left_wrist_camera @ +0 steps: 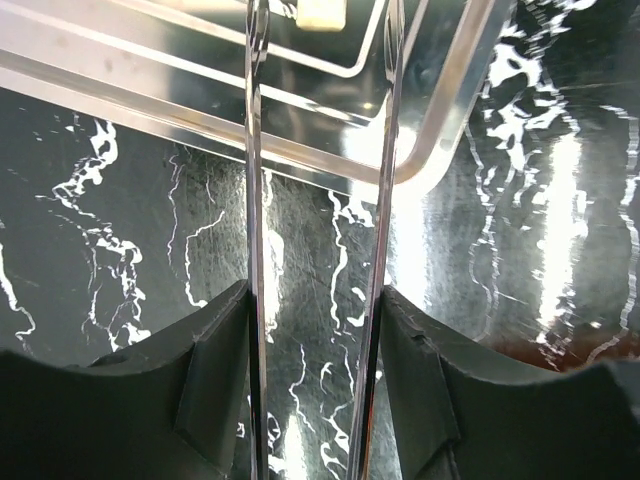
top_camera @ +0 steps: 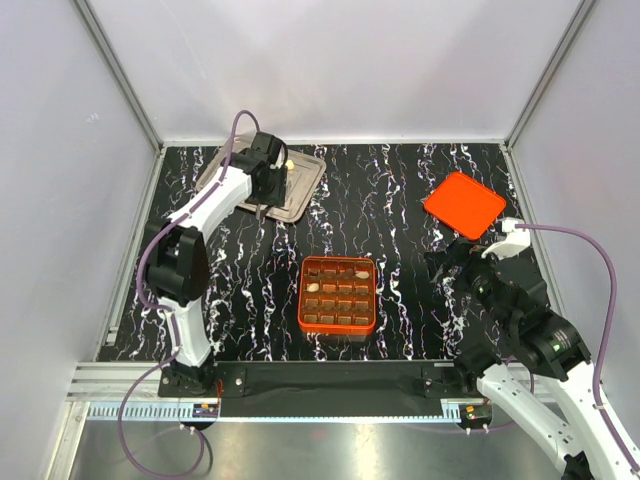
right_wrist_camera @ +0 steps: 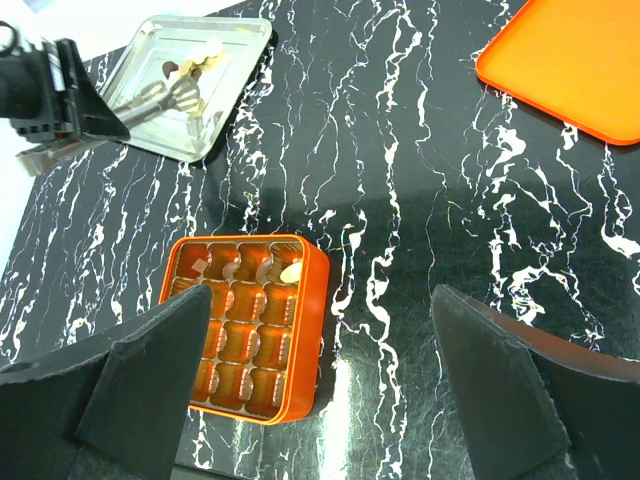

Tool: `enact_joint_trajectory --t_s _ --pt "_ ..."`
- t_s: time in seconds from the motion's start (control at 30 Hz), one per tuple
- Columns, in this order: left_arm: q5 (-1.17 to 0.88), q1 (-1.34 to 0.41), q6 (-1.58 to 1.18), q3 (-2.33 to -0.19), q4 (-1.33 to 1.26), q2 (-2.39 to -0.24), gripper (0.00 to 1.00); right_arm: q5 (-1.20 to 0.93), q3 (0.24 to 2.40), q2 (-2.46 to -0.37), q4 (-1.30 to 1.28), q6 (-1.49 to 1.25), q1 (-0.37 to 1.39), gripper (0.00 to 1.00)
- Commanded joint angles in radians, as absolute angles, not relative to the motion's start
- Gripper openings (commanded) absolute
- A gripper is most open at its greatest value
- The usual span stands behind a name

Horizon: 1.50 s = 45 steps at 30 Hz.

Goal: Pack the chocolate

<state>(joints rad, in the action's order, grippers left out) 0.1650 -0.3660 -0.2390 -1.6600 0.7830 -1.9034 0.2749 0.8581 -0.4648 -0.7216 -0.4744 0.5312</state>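
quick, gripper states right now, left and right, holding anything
left gripper: closed on the metal tweezers
right gripper: open, holding nothing

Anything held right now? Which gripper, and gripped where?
Left gripper holds metal tweezers by the handle end, blades sticking out over the tray. Whether the tips pinch the white chocolate piece cannot be told. Right gripper is open, empty.
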Motion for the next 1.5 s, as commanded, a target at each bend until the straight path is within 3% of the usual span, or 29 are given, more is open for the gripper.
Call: enact_joint_trajectory --t_s 0.0,0.47,0.9,1.1,1.47 --pt "0.138 -0.356 -0.221 -1.663 0.719 -1.933 0.54 0.275 0.864 -0.479 -0.664 -0.469 0.534 1.00" --pt "0.110 -0.341 -0.212 -1.674 0.733 -1.965 0.45 0.282 0.859 -0.489 -0.649 -0.466 0.535 1.00" --pt "0.118 -0.345 -0.210 -1.749 0.867 -1.822 0.40 0.296 0.874 -0.491 -0.657 -0.472 0.537 1.00" --pt "0.117 -0.350 -0.207 -1.727 0.873 -1.753 0.42 0.291 0.873 -0.479 -0.672 -0.486 0.534 1.00" --pt "0.091 -0.350 -0.213 -1.667 0.764 -1.842 0.47 0.298 0.873 -0.486 -0.663 -0.480 0.535 1.00"
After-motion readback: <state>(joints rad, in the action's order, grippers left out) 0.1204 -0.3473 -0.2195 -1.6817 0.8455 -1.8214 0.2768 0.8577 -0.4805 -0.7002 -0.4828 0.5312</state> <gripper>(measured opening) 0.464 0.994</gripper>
